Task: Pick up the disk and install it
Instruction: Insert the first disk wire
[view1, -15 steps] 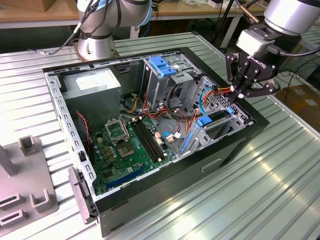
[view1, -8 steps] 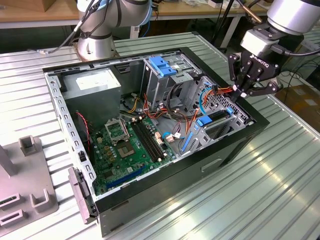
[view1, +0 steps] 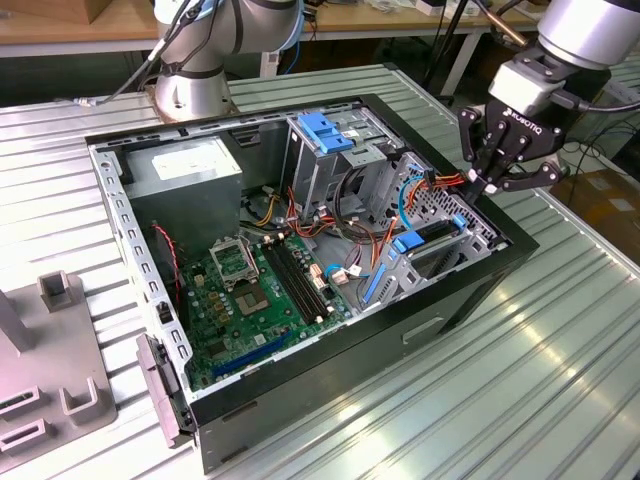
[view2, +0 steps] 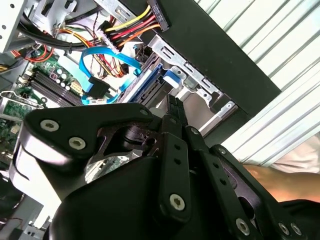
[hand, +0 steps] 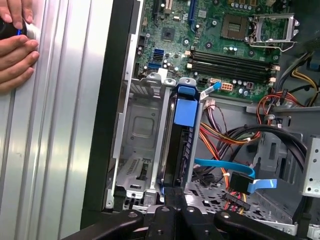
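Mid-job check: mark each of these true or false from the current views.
1. The computer case is open, with the motherboard exposed. True.
2. A person's hand is on the table beside the case. True.
3. The disk lies flat on the table outside the case. False: it sits edge-on in a slot of the drive cage, inside the case.
4. The gripper hangs over the power supply. False: it is at the drive-cage end of the case, at the exterior view's right; the power supply is toward the exterior view's left.
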